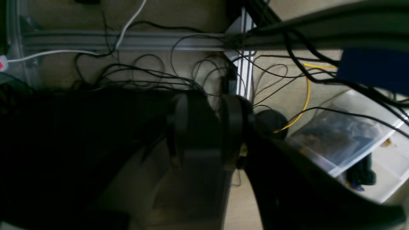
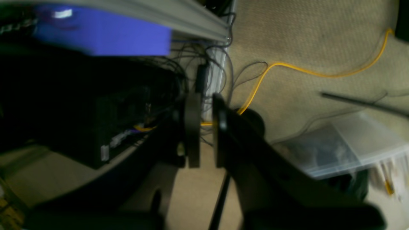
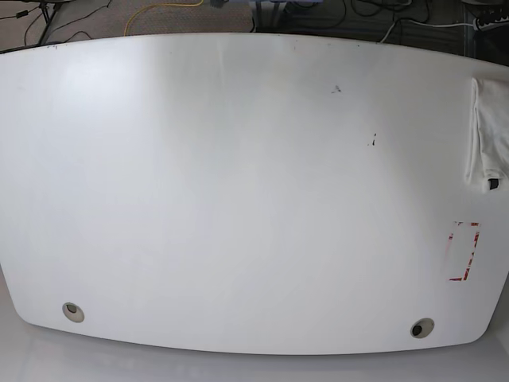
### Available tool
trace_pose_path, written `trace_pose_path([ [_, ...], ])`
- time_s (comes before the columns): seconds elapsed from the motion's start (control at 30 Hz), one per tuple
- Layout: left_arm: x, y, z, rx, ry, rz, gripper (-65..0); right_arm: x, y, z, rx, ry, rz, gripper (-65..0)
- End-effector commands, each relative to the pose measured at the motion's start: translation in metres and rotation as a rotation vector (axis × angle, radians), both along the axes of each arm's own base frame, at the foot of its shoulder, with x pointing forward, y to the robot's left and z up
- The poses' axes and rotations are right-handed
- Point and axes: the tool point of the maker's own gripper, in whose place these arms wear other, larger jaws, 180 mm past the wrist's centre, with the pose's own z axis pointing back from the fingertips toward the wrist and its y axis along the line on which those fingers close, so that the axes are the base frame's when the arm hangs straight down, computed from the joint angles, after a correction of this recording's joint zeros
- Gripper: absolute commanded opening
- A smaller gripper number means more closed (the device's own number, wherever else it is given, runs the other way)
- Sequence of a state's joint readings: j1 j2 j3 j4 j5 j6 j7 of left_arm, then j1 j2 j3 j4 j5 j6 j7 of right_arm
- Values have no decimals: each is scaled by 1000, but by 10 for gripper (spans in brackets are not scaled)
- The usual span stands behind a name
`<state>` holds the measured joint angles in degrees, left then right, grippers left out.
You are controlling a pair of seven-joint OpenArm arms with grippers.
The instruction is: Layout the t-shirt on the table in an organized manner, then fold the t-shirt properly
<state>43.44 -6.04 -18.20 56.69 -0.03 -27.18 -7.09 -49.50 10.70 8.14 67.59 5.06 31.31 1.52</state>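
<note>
The white t-shirt (image 3: 487,127) lies bunched at the table's (image 3: 238,183) far right edge in the base view, partly cut off by the frame, with its small black tag (image 3: 493,184) at the lower end. Neither arm shows in the base view. The left wrist view shows my left gripper (image 1: 206,107) off the table, pointing at a carpeted floor, its dark fingers (image 1: 180,127) apart with nothing between them. In the right wrist view my right gripper (image 2: 206,103) also faces the floor, its fingers (image 2: 192,127) nearly together and empty.
A red-white tape rectangle (image 3: 464,251) sits near the table's right front, with two grommet holes (image 3: 72,311) (image 3: 422,327) along the front edge. Below the grippers are tangled black cables (image 1: 153,70), an aluminium rail (image 1: 127,41), a yellow cable (image 2: 287,68) and a clear plastic box (image 1: 345,137).
</note>
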Motion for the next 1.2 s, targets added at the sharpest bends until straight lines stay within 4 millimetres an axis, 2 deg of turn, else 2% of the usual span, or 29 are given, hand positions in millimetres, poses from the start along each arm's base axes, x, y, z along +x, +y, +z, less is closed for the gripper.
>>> trace_pose_path([
  [0.0, -4, -3, -9, -17, 23, 18, -496, -7, -1, -9, 14, 19, -18, -587],
  [0.13, 4, -7, -31, -25, 66, 4, -494, -1, -7, -31, -2, 48, -46, -587],
  [0.3, -2, -20, -57, -48, 162, -32, -494, 2, -16, -55, -35, 97, -85, -587],
  [0.4, 7, -27, -67, -69, 185, -26, -494, 19, -14, -62, -30, 87, -87, -587],
  [0.5, 12, -24, -73, -69, 208, -31, -494, 27, -9, -68, -23, 86, -76, -585],
  [0.63, 30, -15, -83, -17, 223, -34, -493, 34, -12, -79, -68, 102, -73, -583],
  [0.77, 31, -8, -90, 52, 268, -56, -493, 39, -16, -89, -103, 120, -65, -583],
  [1.0, 41, -17, -98, 54, 347, -121, -492, 53, -20, -101, -135, 144, -77, -582],
  [1.17, 49, -17, -98, 53, 372, -123, -492, 59, -21, -103, -143, 140, -82, -580],
])
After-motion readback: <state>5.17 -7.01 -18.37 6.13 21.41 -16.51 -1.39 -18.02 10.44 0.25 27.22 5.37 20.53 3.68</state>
